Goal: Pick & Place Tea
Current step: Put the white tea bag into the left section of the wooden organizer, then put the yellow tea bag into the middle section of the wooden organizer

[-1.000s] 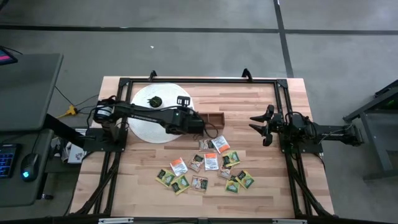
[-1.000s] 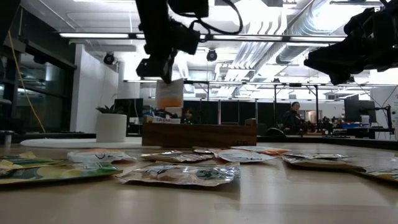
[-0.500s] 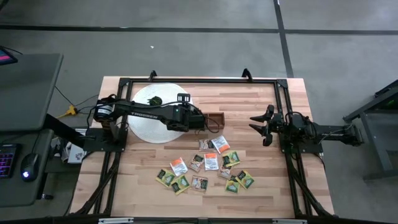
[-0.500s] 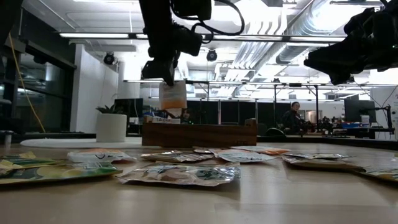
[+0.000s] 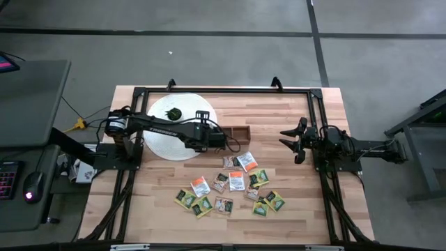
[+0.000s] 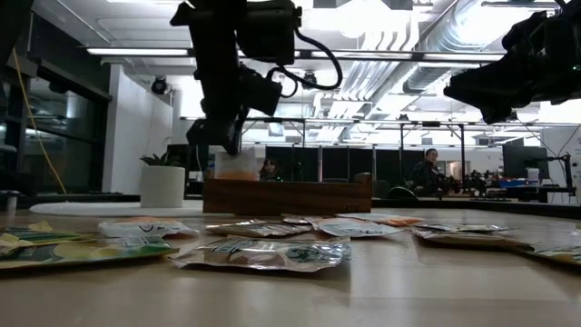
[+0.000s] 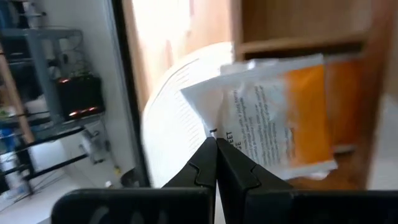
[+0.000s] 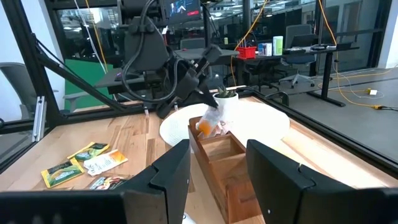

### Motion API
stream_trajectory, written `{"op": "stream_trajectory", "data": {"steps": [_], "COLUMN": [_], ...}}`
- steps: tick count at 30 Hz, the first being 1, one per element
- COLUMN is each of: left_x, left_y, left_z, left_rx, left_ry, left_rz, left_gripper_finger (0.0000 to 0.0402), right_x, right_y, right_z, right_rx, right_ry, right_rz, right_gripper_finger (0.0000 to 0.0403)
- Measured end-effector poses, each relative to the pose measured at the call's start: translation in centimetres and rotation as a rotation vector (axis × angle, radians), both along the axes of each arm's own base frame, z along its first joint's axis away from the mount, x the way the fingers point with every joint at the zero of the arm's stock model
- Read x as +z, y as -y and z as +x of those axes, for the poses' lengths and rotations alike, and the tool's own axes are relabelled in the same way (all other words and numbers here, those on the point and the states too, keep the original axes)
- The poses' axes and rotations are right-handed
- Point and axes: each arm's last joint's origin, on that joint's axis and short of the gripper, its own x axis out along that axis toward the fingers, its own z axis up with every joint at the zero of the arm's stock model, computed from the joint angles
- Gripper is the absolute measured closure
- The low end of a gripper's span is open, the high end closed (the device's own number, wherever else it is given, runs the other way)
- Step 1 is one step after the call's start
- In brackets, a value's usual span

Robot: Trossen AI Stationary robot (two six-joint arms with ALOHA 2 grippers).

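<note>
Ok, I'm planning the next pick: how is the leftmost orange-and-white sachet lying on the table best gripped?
Probably from straight above, pinching the orange-and-white sachet at its edge facing the white disc: it lies flat, and that side seems free of neighbouring sachets.

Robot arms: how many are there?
2. The left gripper holds a tea bag at the wooden box's end; the right gripper waits, open, near the table's right edge.

My two arms [image 5: 167, 129] are dark, jointed tubes, black cables looping off the wrists; my fingers [image 8: 177, 171] are broad, flat, matte black blades with angular edges.
</note>
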Motion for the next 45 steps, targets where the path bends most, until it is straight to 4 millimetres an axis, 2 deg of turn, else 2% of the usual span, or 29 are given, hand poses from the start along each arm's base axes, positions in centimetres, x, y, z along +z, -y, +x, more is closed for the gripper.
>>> {"op": "stream_trajectory", "data": {"steps": [4,11,18,30,34,45], "left_x": [-0.03,-0.07,-0.23,-0.22,-0.24,0.06], "left_y": [0.31,0.26,0.49,0.46,0.51,0.60], "left_z": [0.41,0.31,0.36,0.38,0.39,0.24], "left_rx": [-0.012,-0.015,-0.068,-0.105,-0.109,-0.114], "left_ry": [0.045,0.031,0.003,-0.028,-0.028,-0.056], "left_rz": [-0.027,-0.041,-0.127,-0.109,-0.120,-0.157], "left_gripper_finger": [0.0401,0.0401,0.0401,0.0394,0.0365,0.0242], "right_x": [0.01,0.00,0.01,0.00,0.00,0.01], "right_y": [0.00,0.00,0.00,0.00,0.00,0.00], "right_z": [0.00,0.00,0.00,0.00,0.00,0.00], "right_rx": [0.000,0.001,0.000,0.001,0.001,0.001], "right_ry": [0.000,0.000,0.000,0.000,0.000,0.001], "right_rz": [0.000,0.000,0.000,0.000,0.000,0.000], "right_gripper_finger": [0.0250,0.0250,0.0250,0.0250,0.0250,0.0250]}}
